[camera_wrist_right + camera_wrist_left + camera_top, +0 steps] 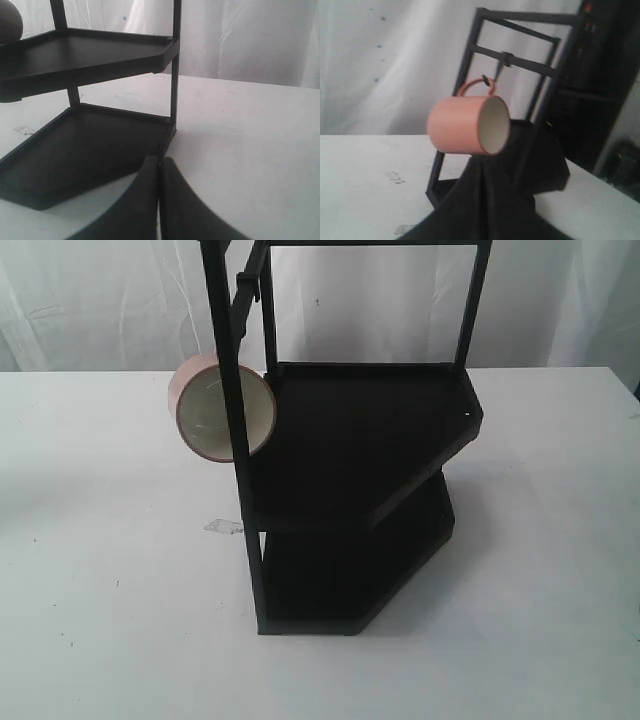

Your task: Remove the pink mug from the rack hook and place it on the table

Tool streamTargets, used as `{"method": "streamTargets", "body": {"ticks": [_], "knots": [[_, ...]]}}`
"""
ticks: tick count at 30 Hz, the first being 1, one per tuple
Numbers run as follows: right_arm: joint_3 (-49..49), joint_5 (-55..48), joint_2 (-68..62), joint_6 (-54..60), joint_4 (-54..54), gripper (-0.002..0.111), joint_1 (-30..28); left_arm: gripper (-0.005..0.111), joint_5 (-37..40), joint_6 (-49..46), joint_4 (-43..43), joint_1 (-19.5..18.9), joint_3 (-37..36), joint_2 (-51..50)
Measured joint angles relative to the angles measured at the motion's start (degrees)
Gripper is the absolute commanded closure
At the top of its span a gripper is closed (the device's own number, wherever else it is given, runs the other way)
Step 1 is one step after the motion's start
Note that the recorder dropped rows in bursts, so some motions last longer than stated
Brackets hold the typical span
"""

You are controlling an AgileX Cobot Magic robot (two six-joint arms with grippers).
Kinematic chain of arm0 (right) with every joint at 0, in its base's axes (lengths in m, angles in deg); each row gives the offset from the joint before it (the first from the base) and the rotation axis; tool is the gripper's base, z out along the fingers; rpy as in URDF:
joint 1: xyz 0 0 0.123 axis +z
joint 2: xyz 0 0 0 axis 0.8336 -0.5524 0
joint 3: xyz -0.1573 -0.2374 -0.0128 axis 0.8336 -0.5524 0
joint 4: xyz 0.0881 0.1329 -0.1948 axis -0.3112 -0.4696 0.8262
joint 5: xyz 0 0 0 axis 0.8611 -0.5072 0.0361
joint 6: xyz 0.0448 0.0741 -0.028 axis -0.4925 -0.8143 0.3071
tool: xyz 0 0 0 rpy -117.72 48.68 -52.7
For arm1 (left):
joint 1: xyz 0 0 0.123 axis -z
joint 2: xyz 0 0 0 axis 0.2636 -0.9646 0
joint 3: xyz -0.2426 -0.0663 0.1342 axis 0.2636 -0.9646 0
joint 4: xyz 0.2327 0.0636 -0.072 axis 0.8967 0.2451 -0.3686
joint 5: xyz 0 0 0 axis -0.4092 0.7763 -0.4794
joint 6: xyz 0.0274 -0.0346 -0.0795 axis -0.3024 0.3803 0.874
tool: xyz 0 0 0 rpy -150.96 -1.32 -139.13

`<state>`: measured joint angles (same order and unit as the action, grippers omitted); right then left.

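The pink mug hangs on its side from the rack hook by its loop handle, cream inside facing the camera, partly behind the rack's front upright. In the left wrist view the pink mug hangs just above my left gripper. Its dark fingers are pressed together, shut and empty. My right gripper is also shut with nothing in it, low over the table beside the rack's bottom shelf. Neither gripper shows in the exterior view.
The tall black two-shelf rack stands mid-table. The hook juts from its upper bar. A small scuff marks the table left of the rack. White curtain hangs behind.
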<state>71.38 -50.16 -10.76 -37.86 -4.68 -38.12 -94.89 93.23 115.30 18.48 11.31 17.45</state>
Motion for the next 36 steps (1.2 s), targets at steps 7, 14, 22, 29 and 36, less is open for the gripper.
{"method": "streamTargets", "body": {"ticks": [7, 14, 22, 29, 36], "knots": [[0.0, 0.0, 0.0, 0.0, 0.0, 0.108, 0.0, 0.107, -3.1, 5.1, 8.2, 0.0, 0.0, 0.0], [0.0, 0.0, 0.0, 0.0, 0.0, 0.108, 0.0, 0.107, 14.3, 9.6, -0.1, 0.0, 0.0, -0.1], [0.0, 0.0, 0.0, 0.0, 0.0, 0.108, 0.0, 0.107, 33.8, -44.9, -50.0, 0.4, 0.0, -0.1], [0.0, 0.0, 0.0, 0.0, 0.0, 0.108, 0.0, 0.040, 54.5, -89.8, -87.5, 6.7, 11.4, -0.1], [0.0, 0.0, 0.0, 0.0, 0.0, 0.108, 0.0, 0.033, 56.0, -95.3, -91.0, 6.8, 20.7, -6.5]]}}
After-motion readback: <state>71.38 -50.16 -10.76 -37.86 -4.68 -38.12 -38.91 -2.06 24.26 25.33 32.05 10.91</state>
